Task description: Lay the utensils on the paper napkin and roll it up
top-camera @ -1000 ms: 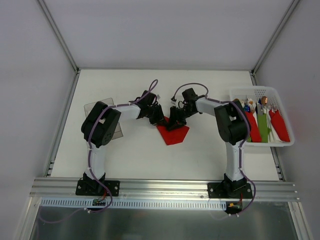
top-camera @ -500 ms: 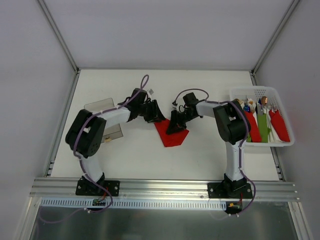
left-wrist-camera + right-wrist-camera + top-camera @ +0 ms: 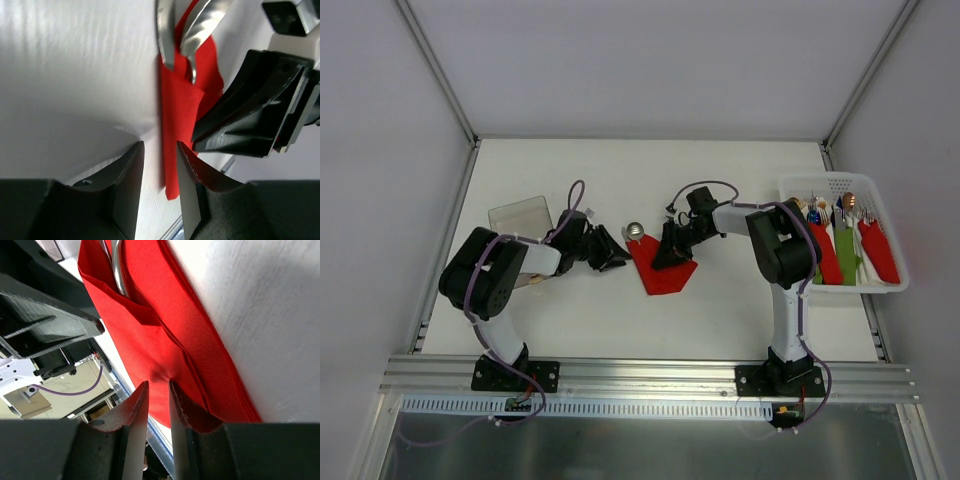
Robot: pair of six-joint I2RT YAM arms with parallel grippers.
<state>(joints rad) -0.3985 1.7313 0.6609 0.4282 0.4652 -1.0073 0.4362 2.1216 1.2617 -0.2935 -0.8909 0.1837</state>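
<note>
The red paper napkin (image 3: 663,272) lies partly folded at mid-table. The utensils' round silver spoon bowl (image 3: 635,231) pokes out at its upper left corner. In the left wrist view the shiny utensils (image 3: 167,35) rest on the napkin (image 3: 182,110) beyond my fingers. My left gripper (image 3: 610,255) (image 3: 160,146) is just left of the napkin, open and holding nothing. My right gripper (image 3: 670,250) (image 3: 158,383) is over the napkin's upper right part, shut on a puckered fold of the napkin (image 3: 165,325). Utensil handles (image 3: 117,265) run under a folded flap.
A white basket (image 3: 895,287) at the right edge holds rolled red and green bundles (image 3: 847,255) with cutlery tips. A clear plastic box (image 3: 520,215) sits at the left, behind my left arm. The right gripper's black body (image 3: 260,110) is close to my left fingers.
My left arm has drawn back to the left off the napkin and its gripper has opened. The spoon bowl now shows. My right gripper has stayed on the napkin.
</note>
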